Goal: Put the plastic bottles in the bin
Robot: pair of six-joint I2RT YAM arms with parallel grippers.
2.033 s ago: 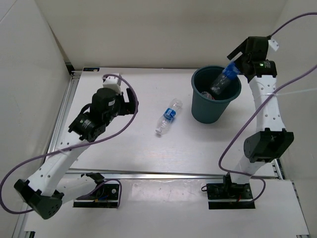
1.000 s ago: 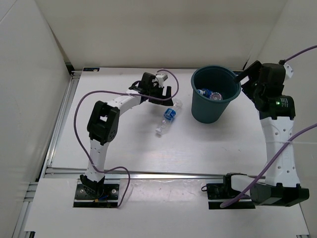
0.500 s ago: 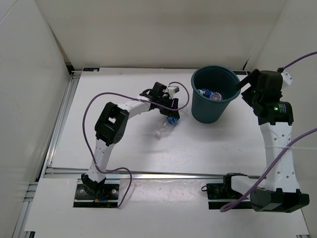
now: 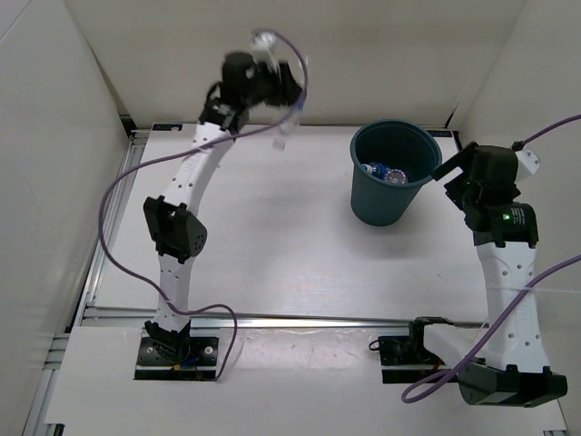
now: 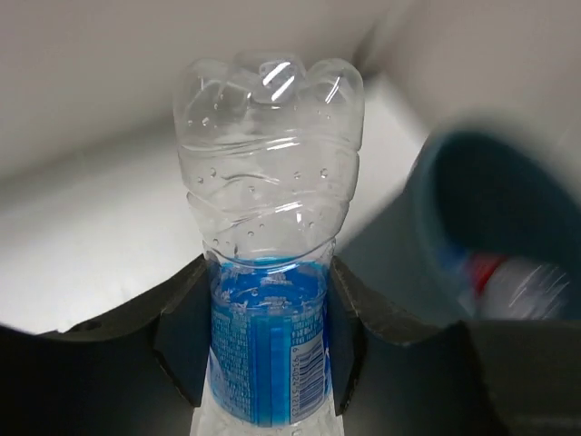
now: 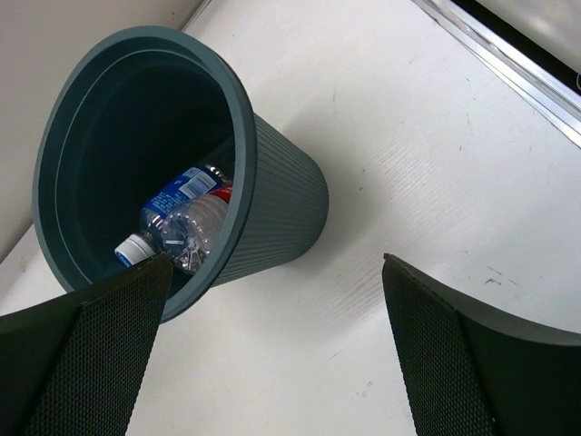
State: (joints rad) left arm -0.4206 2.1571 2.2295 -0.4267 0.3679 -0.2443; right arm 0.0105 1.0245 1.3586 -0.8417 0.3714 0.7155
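Note:
My left gripper (image 5: 269,350) is shut on a clear plastic bottle (image 5: 269,173) with a blue label, its fingers (image 5: 186,336) pressing the label from both sides. In the top view that gripper (image 4: 283,98) is raised high over the table's back edge, left of the bin, and the bottle (image 4: 289,125) hangs blurred below it. The dark teal bin (image 4: 392,202) stands upright at the back right with bottles (image 4: 385,173) lying inside. My right gripper (image 4: 454,168) hovers open just right of the bin. In its wrist view the right gripper (image 6: 275,263) holds nothing, and the bin (image 6: 272,204) with bottles (image 6: 177,222) lies ahead.
White walls close in the table at the back and both sides. An aluminium rail (image 4: 300,320) runs along the near edge. The left arm's purple cable (image 4: 127,182) loops beside the arm.
My left gripper has shut on the blue-labelled bottle that lay on the table and lifted it high toward the back. My right gripper has drifted slightly down beside the bin.

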